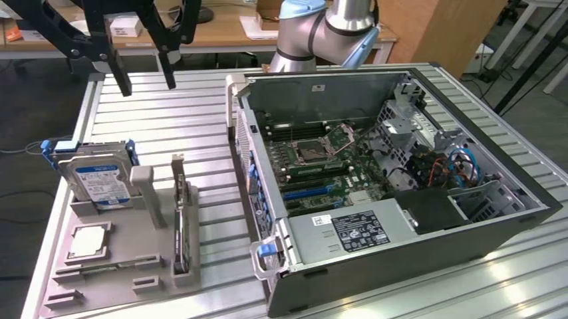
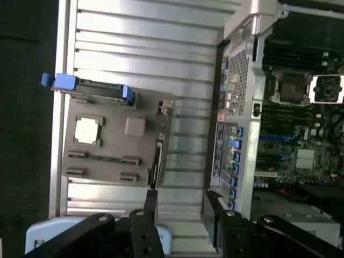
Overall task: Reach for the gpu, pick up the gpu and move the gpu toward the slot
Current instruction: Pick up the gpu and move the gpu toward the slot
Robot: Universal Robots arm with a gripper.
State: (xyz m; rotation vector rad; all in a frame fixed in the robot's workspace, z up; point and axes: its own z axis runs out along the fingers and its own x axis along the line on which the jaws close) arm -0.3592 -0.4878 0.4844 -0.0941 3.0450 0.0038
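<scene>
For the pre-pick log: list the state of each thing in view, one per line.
gripper: open, empty, above the table, away from the gpu.
gpu: standing on edge in the grey holder, untouched.
hard drive: upright in the holder.
processor chip: flat in its holder recess.
computer case: side open, inside exposed.
processor socket: lid raised.

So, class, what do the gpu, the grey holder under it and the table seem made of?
The gpu: dark circuit board, matte, with shiny metal end bracket. The grey holder: probably matte plastic, uniform moulded look. The table: likely brushed aluminium slats, silvery sheen.
</scene>
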